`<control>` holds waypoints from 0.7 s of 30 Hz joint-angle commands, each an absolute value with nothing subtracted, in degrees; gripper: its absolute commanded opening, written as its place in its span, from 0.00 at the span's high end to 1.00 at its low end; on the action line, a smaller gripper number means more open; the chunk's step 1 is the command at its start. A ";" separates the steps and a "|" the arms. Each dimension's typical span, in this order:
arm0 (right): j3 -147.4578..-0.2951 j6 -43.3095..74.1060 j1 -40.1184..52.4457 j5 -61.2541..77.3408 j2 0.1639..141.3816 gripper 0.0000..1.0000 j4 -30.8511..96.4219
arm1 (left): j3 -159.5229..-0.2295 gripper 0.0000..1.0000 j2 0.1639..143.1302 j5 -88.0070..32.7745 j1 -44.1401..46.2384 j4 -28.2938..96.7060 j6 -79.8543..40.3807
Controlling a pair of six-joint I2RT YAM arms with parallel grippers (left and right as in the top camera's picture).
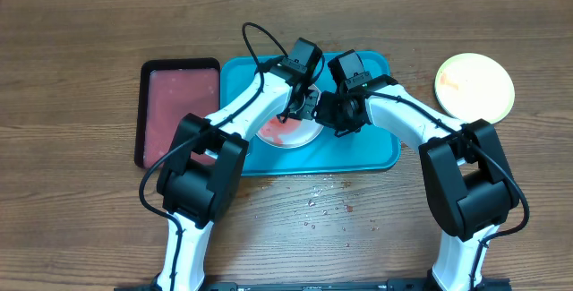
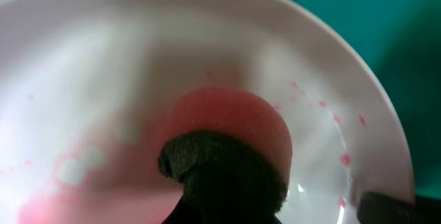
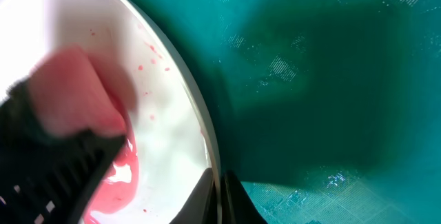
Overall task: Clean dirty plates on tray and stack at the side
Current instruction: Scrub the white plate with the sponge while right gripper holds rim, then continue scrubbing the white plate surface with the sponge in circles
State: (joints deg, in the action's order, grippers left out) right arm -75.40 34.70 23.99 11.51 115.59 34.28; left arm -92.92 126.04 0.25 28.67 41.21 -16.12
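White plate [image 1: 288, 132] sits on the turquoise tray [image 1: 367, 152] mid-desk; left pincer [image 1: 303, 105] presses a pink sponge [image 2: 231, 124] into it, right pincer [image 1: 333, 116] pinches its rim

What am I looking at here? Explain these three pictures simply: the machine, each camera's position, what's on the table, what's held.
Two white robot arms work at a wooden table. The overhead view looks down from above; the other two come from cameras on each wrist. On the turquoise tray lies a white plate smeared with red sauce. The left gripper presses a pink, sauce-soaked sponge into it. The right gripper pinches the plate's rim, steadying it. A black tray of reddish liquid sits beside the turquoise one, and a cream plate sits apart.
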 commanded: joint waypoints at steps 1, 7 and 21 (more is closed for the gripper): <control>-75.29 34.11 24.05 11.66 115.44 0.96 34.17 | -90.04 0.96 130.98 3.86 25.39 41.23 -18.46; -75.29 34.11 24.05 11.64 115.44 0.96 34.41 | -90.04 0.96 130.98 4.49 21.17 44.36 -18.44; -75.29 34.11 24.05 11.64 115.44 0.96 34.26 | -89.60 0.96 130.98 5.48 27.38 56.80 -13.34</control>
